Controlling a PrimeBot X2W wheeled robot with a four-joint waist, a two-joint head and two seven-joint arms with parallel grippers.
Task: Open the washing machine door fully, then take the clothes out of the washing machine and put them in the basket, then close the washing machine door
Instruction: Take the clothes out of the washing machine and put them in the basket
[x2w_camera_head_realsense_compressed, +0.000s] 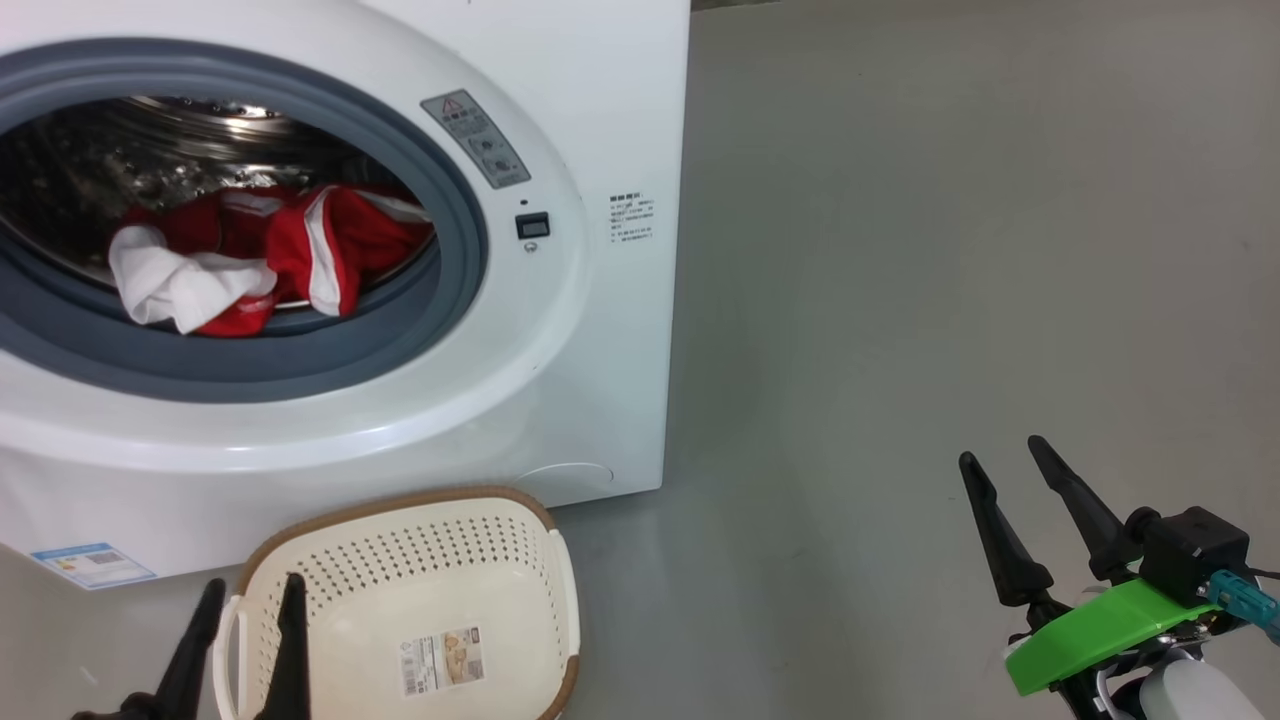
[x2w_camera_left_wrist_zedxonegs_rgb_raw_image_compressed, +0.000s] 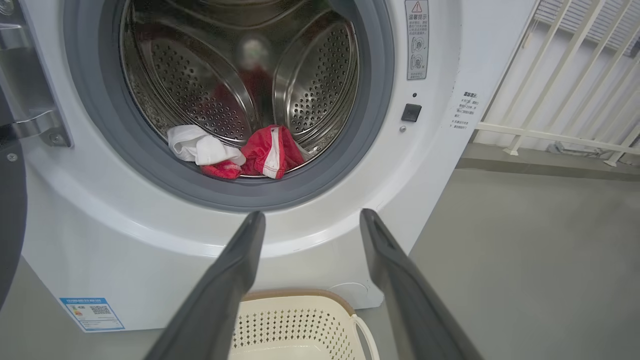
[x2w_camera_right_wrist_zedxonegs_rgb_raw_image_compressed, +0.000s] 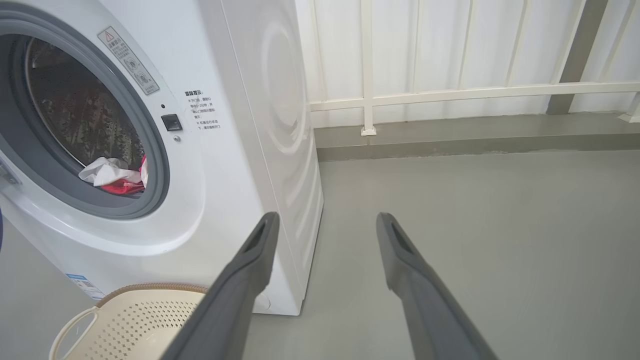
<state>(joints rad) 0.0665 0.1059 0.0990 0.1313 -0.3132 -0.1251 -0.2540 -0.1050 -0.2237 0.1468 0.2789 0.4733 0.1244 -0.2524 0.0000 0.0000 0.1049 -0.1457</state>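
Right now you have the washing machine across the upper left of the head view, its round mouth uncovered. The washing machine door is swung aside. In the left wrist view you see a dark sliver of its rim at the left edge, below the metal hinge.

The clothes lie bunched at the front of the steel drum. They are red folds with white stripes and a white patch, resting just behind the grey gasket at its lower lip.

The basket sits on the grey floor at the bottom of the head view, just in front of the machine's lower edge. A paper label shows on its smooth bottom.

Your left gripper has its fingers spread wide with nothing between them. It hangs over the basket's near left side and points toward the drum mouth. Your right gripper sits at the lower right of the head view. It is well apart from the machine, over bare floor, with its fingers parted too and nothing in them.

In the right wrist view, a white railing runs across the top behind the machine. A small blue label marks the machine's lower left corner in the left wrist view.
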